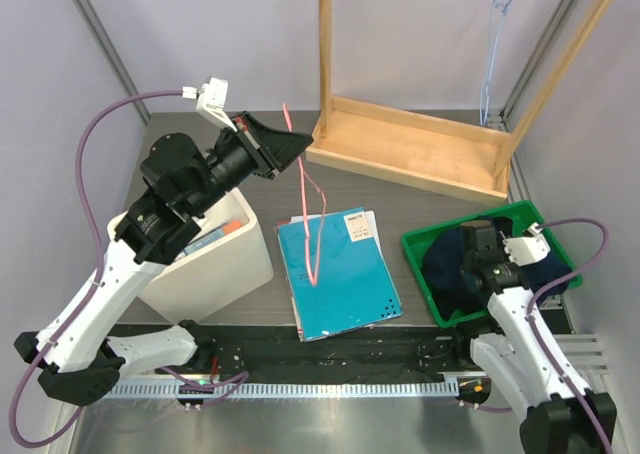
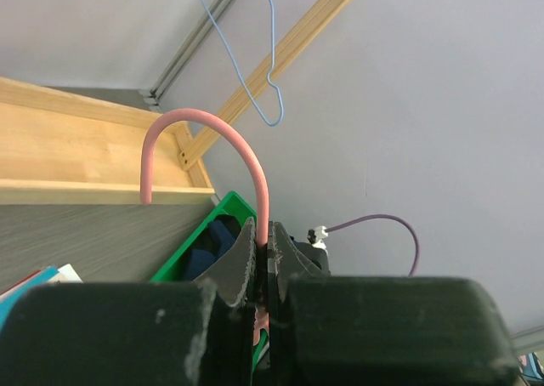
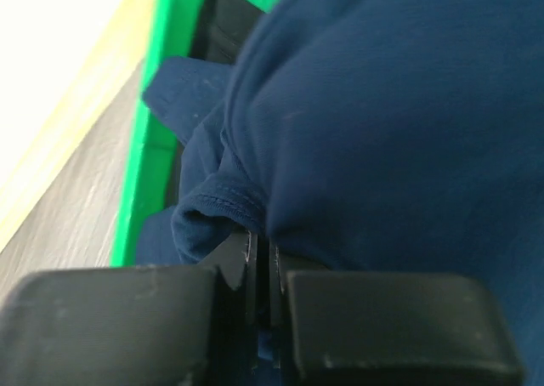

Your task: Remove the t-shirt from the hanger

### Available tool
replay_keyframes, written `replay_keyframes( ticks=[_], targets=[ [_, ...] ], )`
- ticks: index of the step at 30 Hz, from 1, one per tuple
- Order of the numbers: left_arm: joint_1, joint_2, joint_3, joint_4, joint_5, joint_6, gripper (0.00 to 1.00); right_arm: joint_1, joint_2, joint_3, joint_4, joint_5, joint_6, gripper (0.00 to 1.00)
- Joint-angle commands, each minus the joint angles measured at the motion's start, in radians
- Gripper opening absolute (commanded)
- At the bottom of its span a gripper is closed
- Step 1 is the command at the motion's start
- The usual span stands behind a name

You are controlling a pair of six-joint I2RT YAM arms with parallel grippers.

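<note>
Grasping the pink hanger (image 2: 146,169), the left end effector (image 1: 300,146) is raised above the bench (image 1: 420,209), with the left arm reaching over the white bin (image 1: 230,264). The jaws are clenched on the hanger wire just below its hook. In the left wrist view the hook curves up and over ahead of the fingertips. In the top view the rest of the hanger hangs down over the teal folder (image 1: 340,274), which lies flat on the bench between the white bin and the green bin (image 3: 153,105). No garment is on the pink hanger.

The t-shirt (image 3: 382,122), dark navy, lies bunched inside the green bin at the right side of the bench. The right end effector (image 3: 262,263) is lowered into this bin, jaws clenched together, with its fingertips against the fabric. A hemmed fold sits directly at the fingertips. Whether any cloth is pinched between the jaws cannot be told.

A wooden rack (image 1: 400,149) stands at the far side of the bench. A blue wire hanger (image 2: 274,121) hangs from its top bar, bare.
</note>
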Motion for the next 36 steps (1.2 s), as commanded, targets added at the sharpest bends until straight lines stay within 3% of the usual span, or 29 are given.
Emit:
replay_keyframes(
  ticks=[1,3,8,11,12,14,15,18,22,29,33,36],
  targets=[
    [0.006,-0.022,-0.010,0.024,0.005,0.001,0.00,-0.133,0.109,-0.082,0.211,-0.194,-0.055,0.01],
    [0.006,-0.024,-0.010,0.018,0.006,0.001,0.00,-0.189,0.156,-0.085,0.255,-0.242,-0.092,0.01],
    [0.006,-0.033,-0.019,0.015,-0.001,0.004,0.00,-0.199,0.141,-0.045,0.219,-0.233,-0.149,0.02],
    [0.006,-0.027,-0.024,0.022,0.000,0.003,0.00,-0.199,0.097,0.021,0.115,-0.233,-0.173,0.23],
    [0.006,-0.025,-0.027,0.027,0.006,0.001,0.00,-0.199,0.086,0.039,0.087,-0.235,-0.181,0.40],
    [0.007,-0.016,-0.027,0.030,0.009,0.001,0.00,-0.197,0.043,0.096,-0.002,-0.247,-0.204,0.57],
    [0.006,-0.015,-0.030,0.031,0.009,0.001,0.00,-0.199,0.023,0.113,-0.031,-0.250,-0.210,0.77],
    [0.007,-0.007,-0.042,0.047,0.009,-0.002,0.00,-0.197,-0.056,0.173,-0.103,-0.268,-0.251,0.98],
    [0.006,0.007,-0.051,0.056,0.016,-0.002,0.00,-0.197,-0.097,0.300,-0.186,-0.313,-0.297,0.99],
    [0.006,0.014,-0.064,0.068,0.014,-0.007,0.00,-0.197,-0.020,0.476,-0.246,-0.498,-0.435,0.99],
    [0.007,0.024,-0.065,0.070,0.012,-0.007,0.00,-0.197,-0.021,0.518,-0.210,-0.685,-0.530,0.99],
    [0.007,0.037,-0.071,0.080,0.011,-0.007,0.00,-0.190,-0.011,0.504,-0.158,-0.926,-0.546,0.97]
  ],
)
